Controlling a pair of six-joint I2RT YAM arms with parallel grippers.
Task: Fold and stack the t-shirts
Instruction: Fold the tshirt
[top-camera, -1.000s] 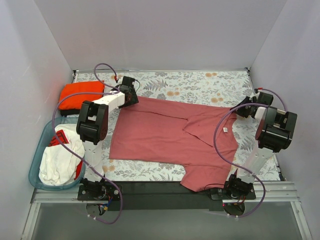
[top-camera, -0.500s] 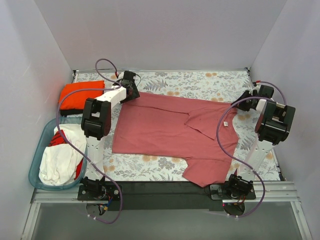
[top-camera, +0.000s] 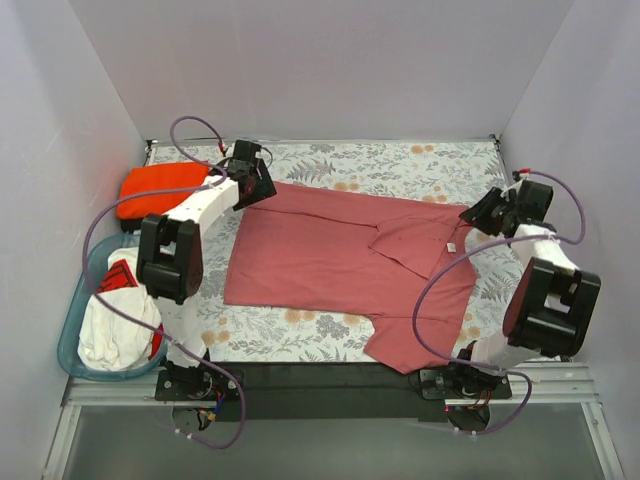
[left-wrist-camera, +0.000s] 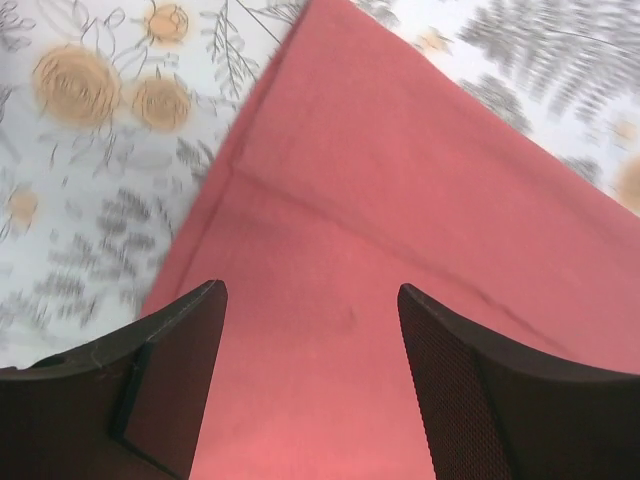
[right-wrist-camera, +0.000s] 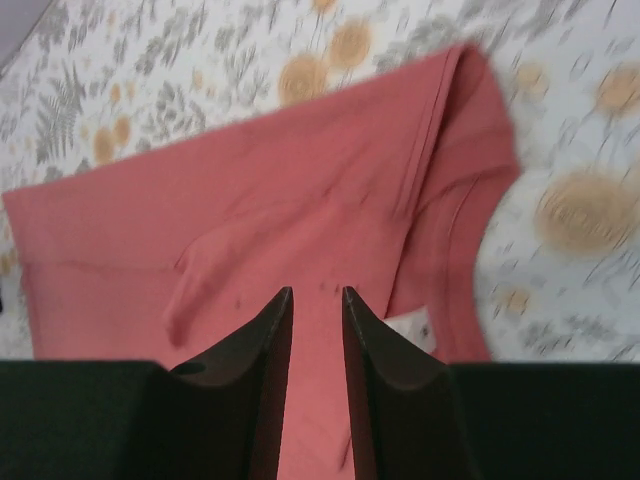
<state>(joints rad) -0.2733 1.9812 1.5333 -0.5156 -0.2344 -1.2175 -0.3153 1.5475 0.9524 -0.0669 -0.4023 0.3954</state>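
Note:
The large rose-red t-shirt (top-camera: 340, 260) lies spread flat on the floral cloth, collar end to the right, one sleeve hanging toward the near edge. My left gripper (top-camera: 256, 186) hovers over its far left corner, jaws wide open and empty, with red cloth (left-wrist-camera: 400, 180) beneath them (left-wrist-camera: 310, 292). My right gripper (top-camera: 478, 216) is at the collar end, with only a narrow gap between its fingers (right-wrist-camera: 316, 292) and nothing held. The collar and white label (right-wrist-camera: 415, 330) lie below it. A folded orange t-shirt (top-camera: 160, 188) lies at the far left. A black shirt shows beneath it.
A blue bin (top-camera: 72, 320) with white and red cloth stands at the near left beside the left arm. Grey walls close in the back and both sides. The black front rail (top-camera: 330, 380) runs along the near edge.
The rose-red shirt shifted a little toward the back, then stayed. My left gripper rose over the shirt's corner. My right gripper rose, its elbow dropping toward the near edge.

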